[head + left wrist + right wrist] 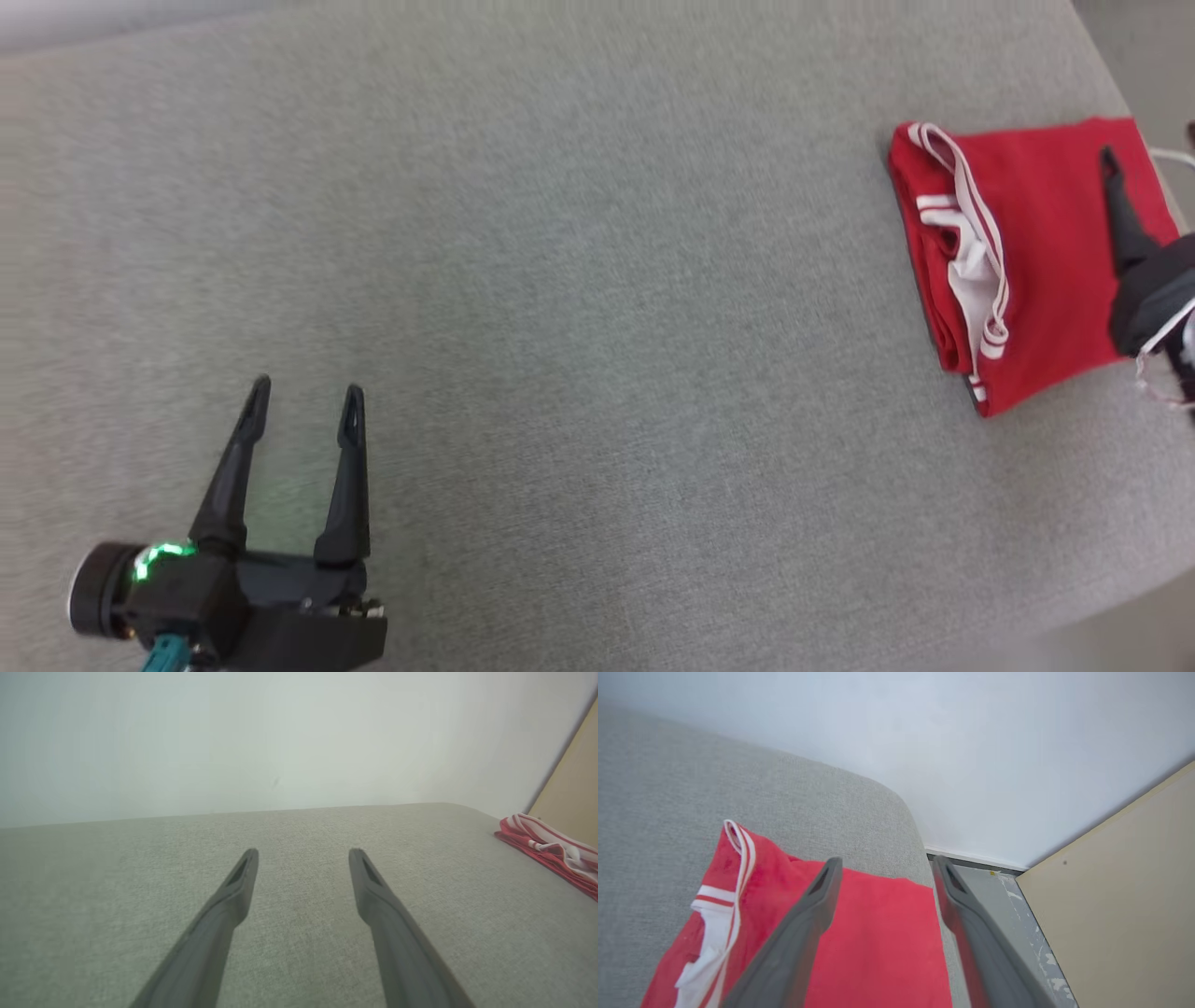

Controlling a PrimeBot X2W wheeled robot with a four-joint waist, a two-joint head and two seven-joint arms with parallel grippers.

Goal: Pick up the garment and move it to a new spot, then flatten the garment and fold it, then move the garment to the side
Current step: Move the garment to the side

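The left tool [303,392] hangs over bare grey cloth at the near left of the desk [597,280]. Its two fingers are spread apart with nothing between them, and nothing lies close to it. Well apart from it, at the desk's far right corner, lies the one garment [1046,261], red with white trim, folded into a flat block. The right tool [887,860] is over the garment's right edge. Its fingers are also spread and hold nothing, one over red cloth and one past the desk's edge. It does not touch the cloth. Beyond the rounded corner are a pale wall [924,742], a scuffed grey floor [1008,914] and a beige board [1120,896].
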